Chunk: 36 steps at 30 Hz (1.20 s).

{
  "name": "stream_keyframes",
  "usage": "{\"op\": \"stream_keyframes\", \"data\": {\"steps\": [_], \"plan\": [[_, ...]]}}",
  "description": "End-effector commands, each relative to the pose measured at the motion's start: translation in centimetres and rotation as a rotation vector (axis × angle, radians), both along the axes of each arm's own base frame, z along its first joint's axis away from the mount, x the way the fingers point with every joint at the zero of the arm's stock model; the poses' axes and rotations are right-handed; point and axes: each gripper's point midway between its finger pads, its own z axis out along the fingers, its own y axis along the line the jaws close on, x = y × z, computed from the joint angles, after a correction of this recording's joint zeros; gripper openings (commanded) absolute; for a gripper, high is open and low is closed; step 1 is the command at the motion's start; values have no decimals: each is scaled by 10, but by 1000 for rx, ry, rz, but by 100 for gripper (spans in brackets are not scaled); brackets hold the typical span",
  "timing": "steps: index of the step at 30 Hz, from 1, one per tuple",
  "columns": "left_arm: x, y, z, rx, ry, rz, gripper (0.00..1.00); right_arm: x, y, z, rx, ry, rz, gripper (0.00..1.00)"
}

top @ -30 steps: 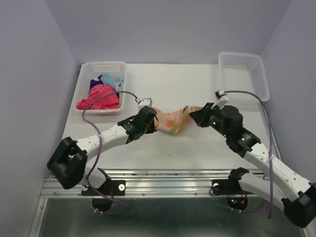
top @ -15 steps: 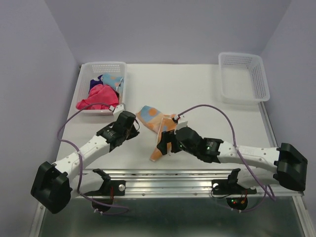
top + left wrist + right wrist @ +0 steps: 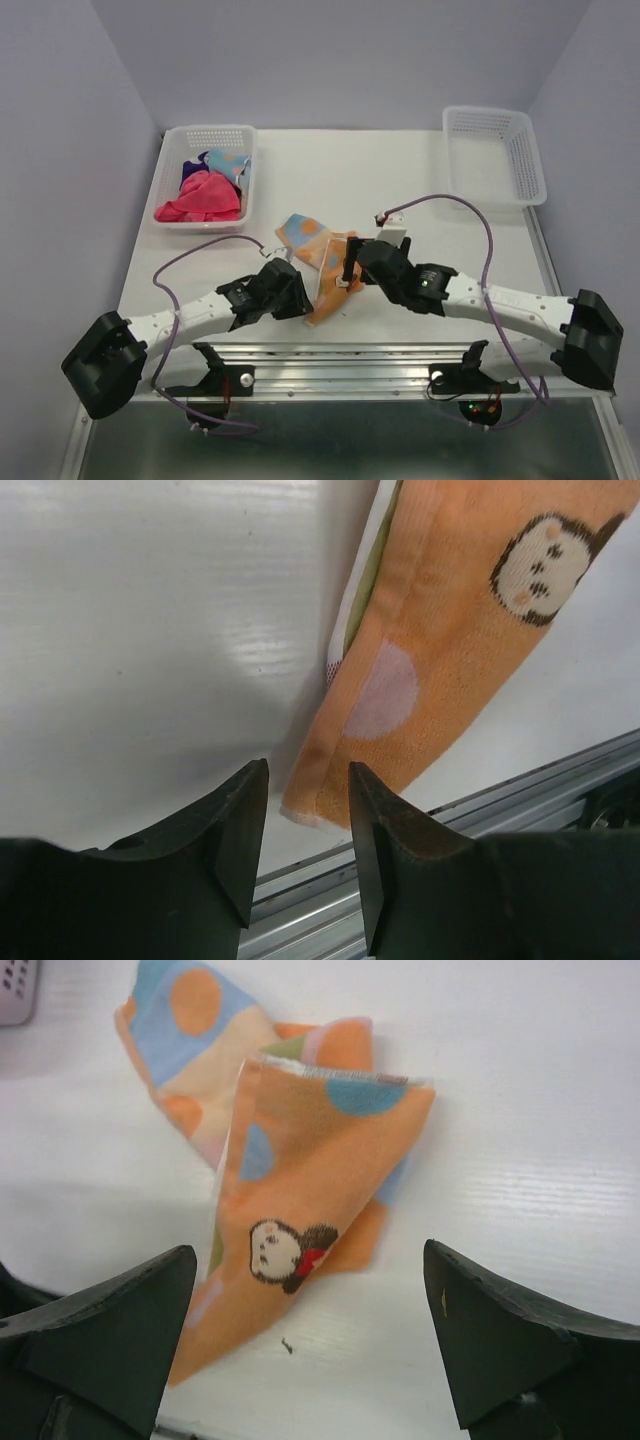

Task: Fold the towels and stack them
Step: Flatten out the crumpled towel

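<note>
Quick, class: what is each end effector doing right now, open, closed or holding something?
Left end effector: open, towel corner at its tips, not gripped.
Right end effector: wide open, empty, over the same towel.

Left gripper (image 3: 306,772) at bottom of frame, two dark fingers (image 3: 232,852) a small way apart. Near corner of the orange towel (image 3: 440,630) lies on the table in the gap between the tips; it sits closer to the left-hand finger. Towel runs up and right out of frame. Pale lilac spot near the corner, small brown-and-cream cartoon face further up. Greenish and white layers show along its left edge. White table (image 3: 150,630) to the left. Metal rail (image 3: 560,780) at lower right.
</note>
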Motion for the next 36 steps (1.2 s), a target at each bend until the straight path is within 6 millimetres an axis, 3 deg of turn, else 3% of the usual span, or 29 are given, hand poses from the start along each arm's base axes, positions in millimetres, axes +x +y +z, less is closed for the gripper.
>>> {"op": "stream_keyframes", "data": {"steps": [1, 6, 10, 15, 19, 27, 31, 36], "plan": [[-19, -15, -3, -95, 31, -56, 49, 41, 14, 27, 37, -16, -55, 100], [-25, -19, -10, -104, 37, -99, 51, 83, 55, 26, -34, 0, 6, 100], [-30, -24, -16, -115, 54, -132, 51, 107, 73, 4, -138, 62, 27, 100], [-27, -27, -21, -93, 53, -135, 45, 124, 78, -24, -261, 106, -3, 97], [-30, -27, -29, -68, 76, -148, 40, 129, 74, -37, -309, 125, -38, 90], [-35, -32, -30, -23, 78, -175, 37, 114, 39, -58, -370, 164, -129, 79], [-35, -36, -30, -1, 74, -194, 37, 107, 19, -65, -368, 183, -170, 63], [-38, -39, -31, 23, 78, -211, 37, 97, 3, -63, -340, 184, -199, 62]]}}
